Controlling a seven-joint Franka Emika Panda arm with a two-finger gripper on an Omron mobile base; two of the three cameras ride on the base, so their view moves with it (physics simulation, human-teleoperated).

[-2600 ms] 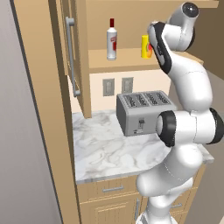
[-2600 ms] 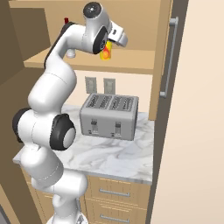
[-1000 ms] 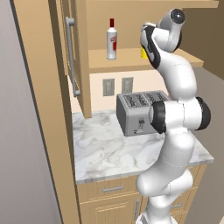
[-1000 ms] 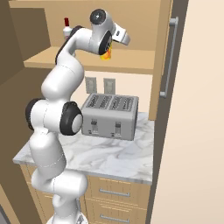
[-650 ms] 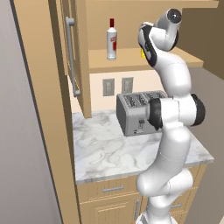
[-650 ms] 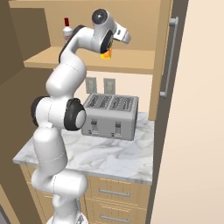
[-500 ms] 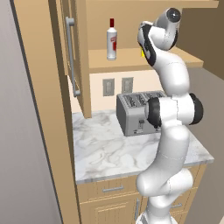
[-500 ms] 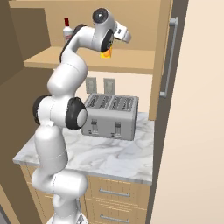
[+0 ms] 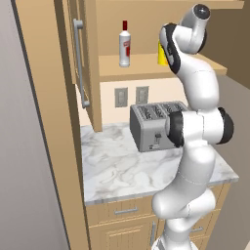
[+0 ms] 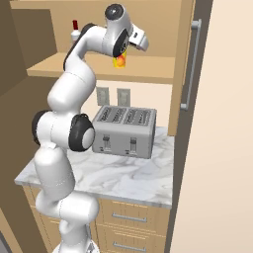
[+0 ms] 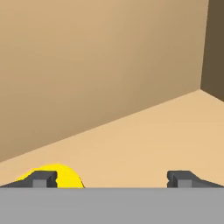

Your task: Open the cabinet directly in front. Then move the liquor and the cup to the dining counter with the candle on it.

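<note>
While the cabinet (image 9: 80,63) stands open, the gripper (image 11: 113,178) is spread wide, grasping nothing, the cup (image 11: 61,176) at its 9 o'clock finger; the liquor (image 9: 125,45) stands apart.

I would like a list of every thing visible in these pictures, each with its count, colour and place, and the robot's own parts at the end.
cabinet: one, light wood, on the wall above the counter, both doors open.
liquor: one, clear-white with red cap and label, upright on the cabinet shelf, left part.
cup: one, bright yellow, on the same shelf, beside the left fingertip in the hand view.
toaster: one, silver-grey, on the marble counter below the shelf.
marble counter: one, white-grey veined.
wall outlets: two, grey, behind the toaster.
drawers: light wood, under the counter.
gripper: one, dark fingertips, open, inside the cabinet at the cup.
</note>
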